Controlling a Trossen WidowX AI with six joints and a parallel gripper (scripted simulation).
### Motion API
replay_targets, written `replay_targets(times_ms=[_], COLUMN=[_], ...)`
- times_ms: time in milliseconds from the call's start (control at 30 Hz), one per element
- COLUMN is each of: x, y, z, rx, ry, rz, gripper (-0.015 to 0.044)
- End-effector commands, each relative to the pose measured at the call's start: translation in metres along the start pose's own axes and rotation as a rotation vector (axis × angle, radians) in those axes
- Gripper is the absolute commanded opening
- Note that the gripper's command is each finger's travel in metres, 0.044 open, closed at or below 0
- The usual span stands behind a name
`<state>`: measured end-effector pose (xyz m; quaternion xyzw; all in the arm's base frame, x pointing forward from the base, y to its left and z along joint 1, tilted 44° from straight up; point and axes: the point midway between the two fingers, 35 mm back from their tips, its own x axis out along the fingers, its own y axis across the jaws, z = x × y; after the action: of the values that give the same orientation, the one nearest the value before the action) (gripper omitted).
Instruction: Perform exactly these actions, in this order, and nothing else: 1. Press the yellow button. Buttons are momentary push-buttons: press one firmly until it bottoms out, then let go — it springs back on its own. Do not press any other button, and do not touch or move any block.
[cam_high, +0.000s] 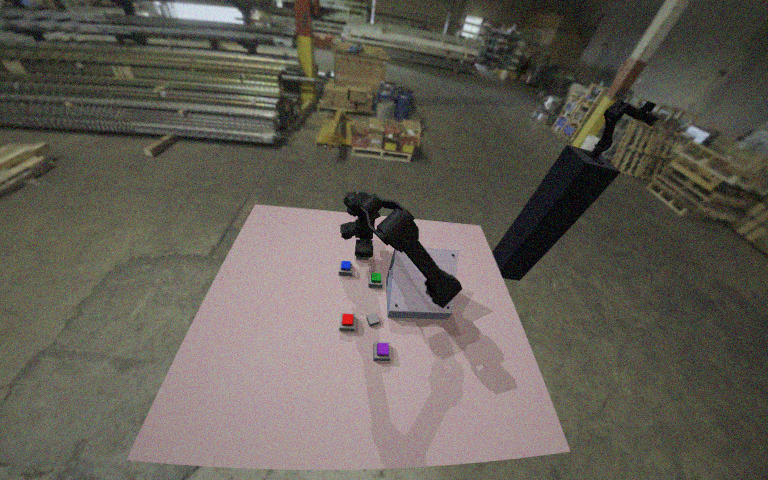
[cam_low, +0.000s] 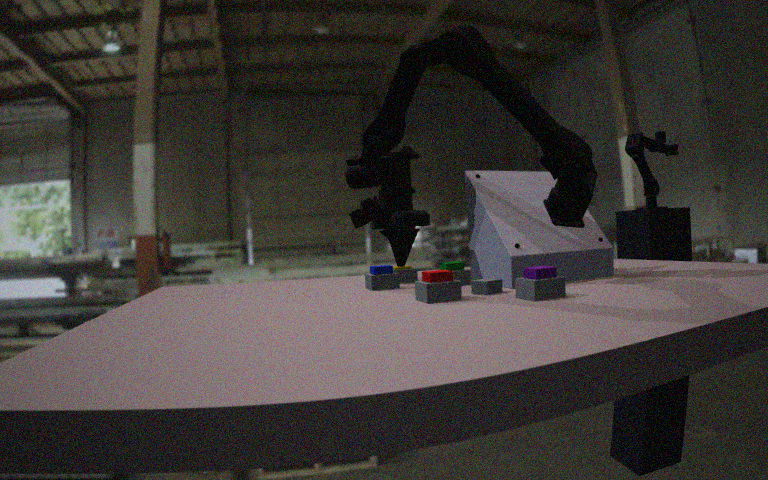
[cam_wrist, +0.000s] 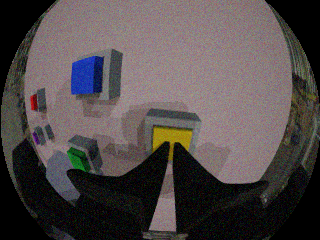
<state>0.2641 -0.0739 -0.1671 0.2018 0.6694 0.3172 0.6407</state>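
Bg: steel racks (cam_high: 141, 107), pallets (cam_high: 702, 169), black pillar (cam_high: 552, 215).

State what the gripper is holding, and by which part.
Nothing is held. The black parallel-jaw gripper is shut on nothing, fingertips pointing down onto the square yellow button.
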Motion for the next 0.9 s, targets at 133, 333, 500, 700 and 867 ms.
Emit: replay_targets(times_ms=[133,333,500,700,867], x=[-0.035,-0.045,-0.070,-0.087,-0.094], y=[0.000,0.020,0.096,0.203,0.294], z=[0.000,0.015,0.053,0.071,0.058], rx=[0.004,0.009,0.019,0.020,0.016], ry=[-0.002,0.000,-0.003,-0.012,-0.016], rz=[0.001,-0.013,-0.047,-0.057,-0.038], gripper=[0.0020,0.0099,0.0230,0.0387,0.0400])
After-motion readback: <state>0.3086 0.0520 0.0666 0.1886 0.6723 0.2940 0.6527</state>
